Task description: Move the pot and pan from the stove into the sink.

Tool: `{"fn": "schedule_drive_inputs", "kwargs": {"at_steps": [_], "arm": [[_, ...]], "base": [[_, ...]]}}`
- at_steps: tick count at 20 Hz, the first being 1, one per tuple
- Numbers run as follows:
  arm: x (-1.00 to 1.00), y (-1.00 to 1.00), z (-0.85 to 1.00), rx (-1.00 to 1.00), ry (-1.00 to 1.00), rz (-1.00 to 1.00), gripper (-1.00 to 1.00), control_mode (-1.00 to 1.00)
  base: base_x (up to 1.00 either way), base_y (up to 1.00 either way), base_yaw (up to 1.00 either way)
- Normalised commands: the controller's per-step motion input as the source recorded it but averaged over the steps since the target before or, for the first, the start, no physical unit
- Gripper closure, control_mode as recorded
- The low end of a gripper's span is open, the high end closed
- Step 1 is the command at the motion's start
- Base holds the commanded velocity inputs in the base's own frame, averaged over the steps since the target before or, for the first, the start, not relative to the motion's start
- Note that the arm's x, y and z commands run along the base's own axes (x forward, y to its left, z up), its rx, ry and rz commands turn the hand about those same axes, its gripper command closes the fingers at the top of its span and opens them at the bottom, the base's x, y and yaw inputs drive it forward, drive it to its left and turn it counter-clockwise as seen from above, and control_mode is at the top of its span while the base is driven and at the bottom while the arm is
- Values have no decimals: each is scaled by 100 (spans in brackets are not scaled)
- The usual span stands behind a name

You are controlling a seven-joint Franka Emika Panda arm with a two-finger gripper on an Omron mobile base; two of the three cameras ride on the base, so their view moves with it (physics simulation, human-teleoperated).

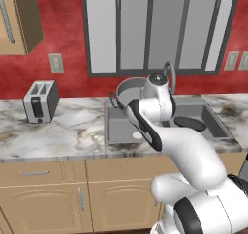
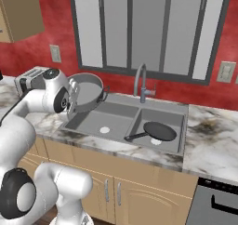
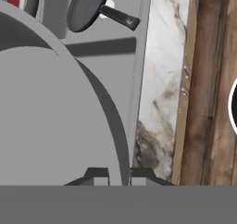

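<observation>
While the shallow dark grey-black frying pan (image 2: 159, 131) with its long thin black handle already lies in the right basin of the grey double-basin recessed sink (image 2: 135, 116), you should treat the first half of the task as complete. Note that the short, wide grey metal pot (image 2: 85, 92) with two small loop side handles is not yet set down: it hangs tilted, mouth turned toward the robot, above the left basin, clear of the basin floor. In the hand view, the two-finger gripper (image 3: 119, 176) has its fingers closed on the pot's rim wall, one tip on each side of it. The tall curved metal faucet (image 2: 141, 82) stands behind the divider, near the pot but apart from it. Judged from this position, what remains is to lower the pot into the left basin and release it. Expect the tilted pot to rock or tip when released.
</observation>
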Motion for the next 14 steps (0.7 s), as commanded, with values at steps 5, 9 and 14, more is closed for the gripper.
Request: {"fn": "schedule_drive_inputs", "kwargs": {"at_steps": [5,9,14], "arm": [[0,0,-7,0,0,0,100,-100],[2,-2,-22,0,0,0,100,-100],[9,-5,-26,0,0,0,100,-100]], "base": [[0,0,0],[0,0,0],[0,0,0]]}}
